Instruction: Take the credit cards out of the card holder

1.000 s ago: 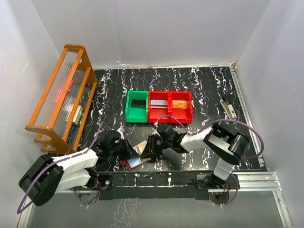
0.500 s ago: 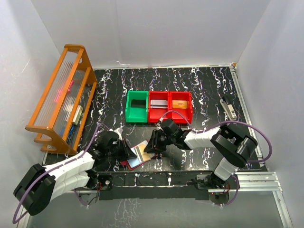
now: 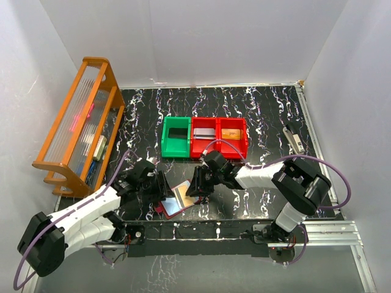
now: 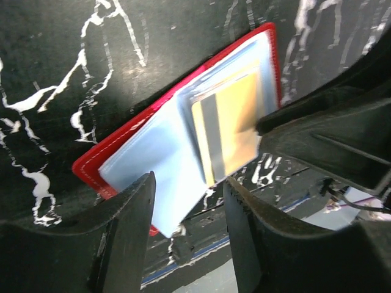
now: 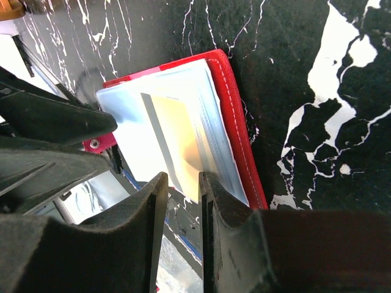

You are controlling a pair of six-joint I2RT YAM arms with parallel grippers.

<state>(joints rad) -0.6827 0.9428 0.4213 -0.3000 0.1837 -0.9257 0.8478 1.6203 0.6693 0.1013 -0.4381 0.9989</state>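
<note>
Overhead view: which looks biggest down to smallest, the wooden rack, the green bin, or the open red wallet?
1. Wooden rack, by far.
2. Green bin.
3. Red wallet, close to the bin in size and partly covered, so the order of these two is unsure.

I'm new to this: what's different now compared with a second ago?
The left gripper, shut before, has opened its jaws over the card holder. The right gripper is slightly open at the credit card and has hardly moved. The holder, the bins and the rack stayed put.
</note>
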